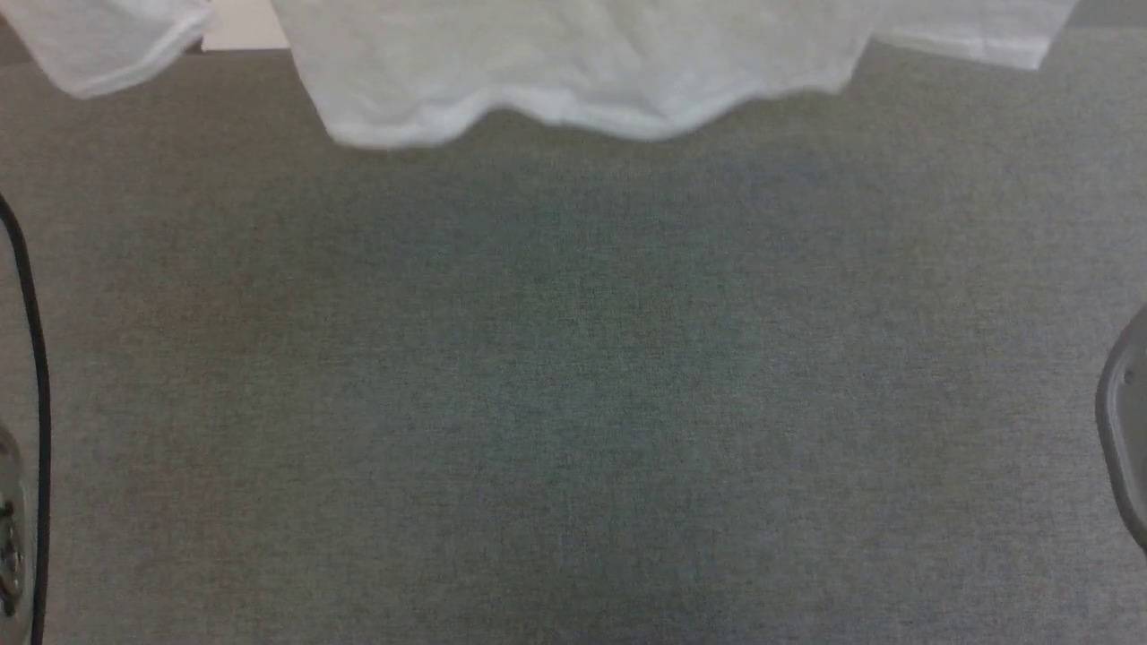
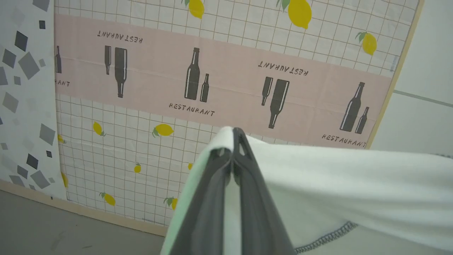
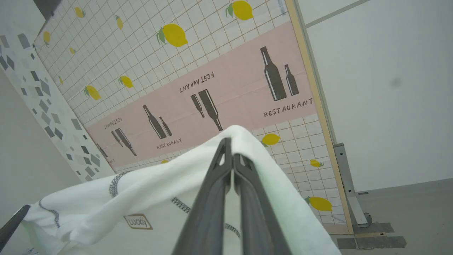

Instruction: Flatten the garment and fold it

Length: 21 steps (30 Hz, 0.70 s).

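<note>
Firstly, from the head camera, the garment [image 1: 573,63] is along the top edge. Its wavy lower hem hangs over a grey, cloth-like surface [image 1: 573,403], and one sleeve shows at each upper corner. A thin black cable [image 1: 36,358] runs down the left border. A grey curved part [image 1: 1125,430] enters at the right border; it is perhaps a piece of the robot, but the view is too narrow to say.

Next, from the left wrist camera, the left end effector [image 2: 233,136] has its two dark fingers pressed together on a fold of the white fabric. The cloth wraps over the fingertips and stretches away to the right. A dark grey zigzag seam [image 2: 325,237] crosses the fabric at the lower right. Behind stands a panel [image 2: 219,78] with a grid, lemons and a pink band with bottles and the word RESTAURANT. A white board with grey squares [image 2: 24,106] stands beside it, and grey floor [image 2: 53,230] is at the lower left.

Lastly, from the right wrist camera, the right end effector [image 3: 230,148] is also closed tight on a fold of the shirt. The fabric drapes from it down to the left. A small brown-edged label [image 3: 138,222] and curved zigzag seams show on the cloth. The same lemon panel stands behind, with a pale wall [image 3: 389,88] at the right.
</note>
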Motion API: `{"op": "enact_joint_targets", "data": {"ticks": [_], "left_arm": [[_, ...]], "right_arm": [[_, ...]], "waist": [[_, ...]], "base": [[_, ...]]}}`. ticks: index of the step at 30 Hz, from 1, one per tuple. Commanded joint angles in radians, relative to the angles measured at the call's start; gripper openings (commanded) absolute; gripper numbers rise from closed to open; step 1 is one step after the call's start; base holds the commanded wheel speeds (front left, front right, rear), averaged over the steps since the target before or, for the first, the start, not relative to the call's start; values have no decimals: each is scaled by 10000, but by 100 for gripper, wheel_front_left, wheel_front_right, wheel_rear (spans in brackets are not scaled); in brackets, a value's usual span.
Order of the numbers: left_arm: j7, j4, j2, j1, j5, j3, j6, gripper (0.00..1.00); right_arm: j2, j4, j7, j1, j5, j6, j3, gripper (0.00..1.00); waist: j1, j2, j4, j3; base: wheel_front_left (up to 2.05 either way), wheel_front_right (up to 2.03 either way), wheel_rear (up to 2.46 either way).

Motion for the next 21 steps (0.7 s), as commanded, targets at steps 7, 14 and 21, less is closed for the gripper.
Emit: {"op": "enact_joint_targets", "data": {"ticks": [7,14,21], "left_arm": [[-690,276,128,-983,316,-7,186,0],[-1468,750,-105,-128,-54,103,-232,0],[-2663,586,-445,1854,-407,87,-971,0]], "right_arm": [[-59,1004,-1319,-949,-770,-15,190,0],[-118,598,-1359,137,-417,-15,584,0],[-534,-906,-1606,2900,1106,-15,1020,0]], "waist": [[-1,0,-316,1804],[-1,0,27,1966],[-1,0,434,1315]], "base": [[0,0,0],[0,0,0],[0,0,0]]}}
